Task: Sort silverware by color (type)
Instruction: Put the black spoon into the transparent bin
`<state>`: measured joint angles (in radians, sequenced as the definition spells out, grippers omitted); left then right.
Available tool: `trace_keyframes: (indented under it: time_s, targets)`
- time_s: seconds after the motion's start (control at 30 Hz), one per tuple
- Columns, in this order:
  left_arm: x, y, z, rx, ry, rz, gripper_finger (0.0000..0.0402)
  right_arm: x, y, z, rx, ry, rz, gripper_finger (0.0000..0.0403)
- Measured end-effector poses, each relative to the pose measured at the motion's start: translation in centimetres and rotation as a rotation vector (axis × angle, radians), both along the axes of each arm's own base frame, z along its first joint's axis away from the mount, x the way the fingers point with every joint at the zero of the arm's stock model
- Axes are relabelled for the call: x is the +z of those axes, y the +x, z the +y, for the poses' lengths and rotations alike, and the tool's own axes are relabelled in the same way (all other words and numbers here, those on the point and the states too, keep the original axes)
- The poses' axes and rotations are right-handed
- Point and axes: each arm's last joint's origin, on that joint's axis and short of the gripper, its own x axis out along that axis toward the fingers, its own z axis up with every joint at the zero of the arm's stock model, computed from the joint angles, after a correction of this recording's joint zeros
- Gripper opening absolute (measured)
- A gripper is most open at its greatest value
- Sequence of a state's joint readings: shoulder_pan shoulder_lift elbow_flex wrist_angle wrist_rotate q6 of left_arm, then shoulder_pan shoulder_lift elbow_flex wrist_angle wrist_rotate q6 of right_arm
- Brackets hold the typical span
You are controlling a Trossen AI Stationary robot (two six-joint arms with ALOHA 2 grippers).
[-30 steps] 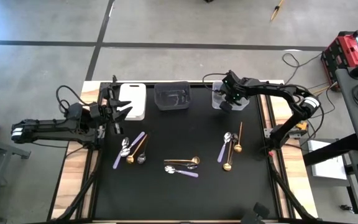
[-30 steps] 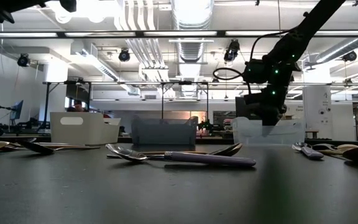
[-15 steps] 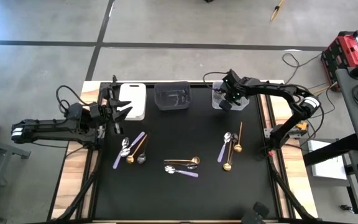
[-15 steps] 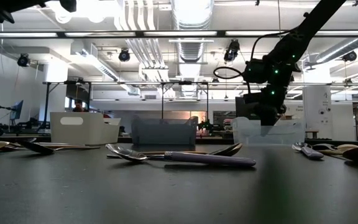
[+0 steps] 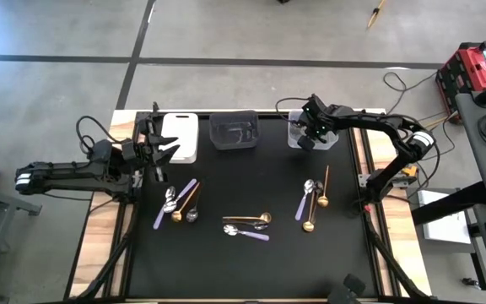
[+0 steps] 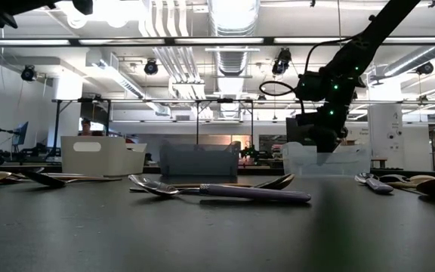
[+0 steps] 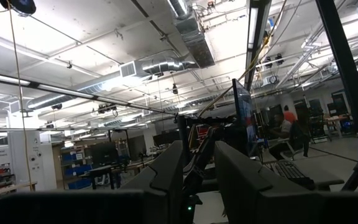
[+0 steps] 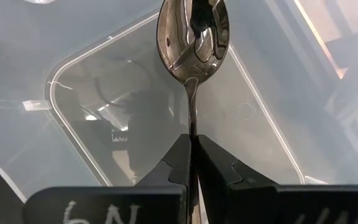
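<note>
My right gripper [image 8: 191, 142] is shut on a shiny silver spoon [image 8: 193, 37], above the clear bin [image 8: 104, 112] at the mat's far right [image 5: 300, 135]. In the low view it hangs just over that bin's rim [image 6: 327, 160]. My left gripper [image 7: 197, 155] waits open and empty next to the white bin [image 5: 180, 137], tipped up toward the room. More silverware lies flat on the black mat in three groups: left [image 5: 178, 203], middle [image 5: 247, 225] and right [image 5: 313, 198]. It is a mix of gold, silver and lilac-handled pieces. My right gripper pinches the spoon's thin neck [image 8: 192, 121], just behind the bowl, between its two fingertips [image 8: 178, 158]. The fingers slant steeply down and lie along the spoon, whose bowl sticks out beyond them. The rest of the handle is hidden between the fingers. The spoon hangs clear over the bin's inside.
A dark bin [image 5: 234, 131] stands between the white and clear bins along the mat's far edge. A lilac-handled spoon [image 6: 225, 191] lies nearest the low camera. Cables run beside both arms at the table's sides.
</note>
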<state>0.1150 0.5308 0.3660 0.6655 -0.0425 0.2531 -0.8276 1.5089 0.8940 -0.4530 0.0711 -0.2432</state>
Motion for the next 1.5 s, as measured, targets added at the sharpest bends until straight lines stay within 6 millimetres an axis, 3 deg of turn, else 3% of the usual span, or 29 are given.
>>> trace_keyframes:
  time_s: [1.5]
  targets:
    - [0.13,-0.07,-0.01,-0.002,-0.002,-0.016,0.0075,-0.04,-0.02,0.02,-0.024,0.008,-0.007,0.0022]
